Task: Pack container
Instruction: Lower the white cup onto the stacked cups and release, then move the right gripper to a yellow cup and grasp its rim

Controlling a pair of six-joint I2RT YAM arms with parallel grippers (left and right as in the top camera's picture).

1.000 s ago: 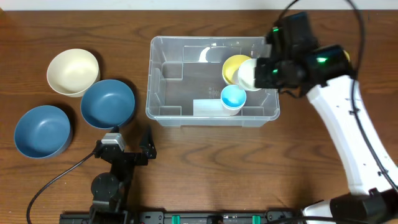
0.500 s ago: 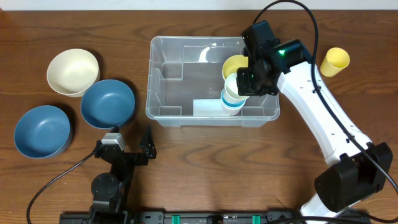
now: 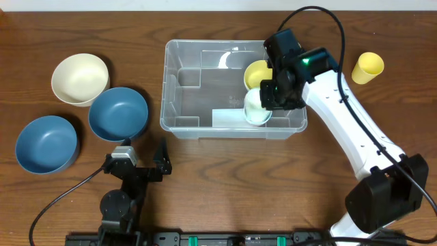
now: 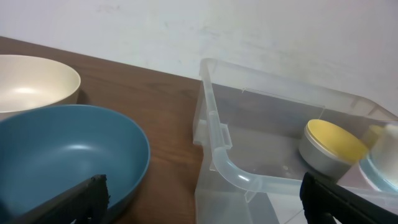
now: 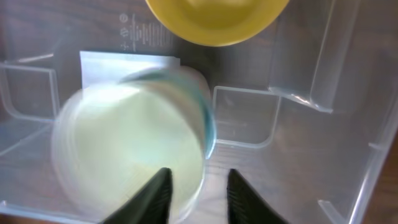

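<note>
The clear container point(image 3: 168, 89) stands at mid-table. Inside it are a yellow bowl point(image 3: 258, 71) and a blue cup point(image 5: 210, 132). A pale green cup point(image 3: 255, 104) sits in the blue cup's mouth and looks blurred in the right wrist view point(image 5: 127, 149). My right gripper point(image 5: 199, 196) hovers just above that cup, fingers apart, with the cup's rim loose between them. From overhead the right gripper point(image 3: 270, 96) is over the container's right end. My left gripper point(image 4: 205, 205) stands wide open near the table's front, holding nothing, facing the container rim point(image 4: 217, 134).
A cream bowl point(image 3: 80, 78) and two blue bowls point(image 3: 118, 113) point(image 3: 46, 142) sit left of the container. A yellow cup point(image 3: 367, 67) stands on the table to its right. The left arm point(image 3: 126, 174) rests at the front edge.
The right arm carried the pale green cup leftward over the blue cup and lowered it. Its jaws have opened, and the cup now rests in the blue cup.
</note>
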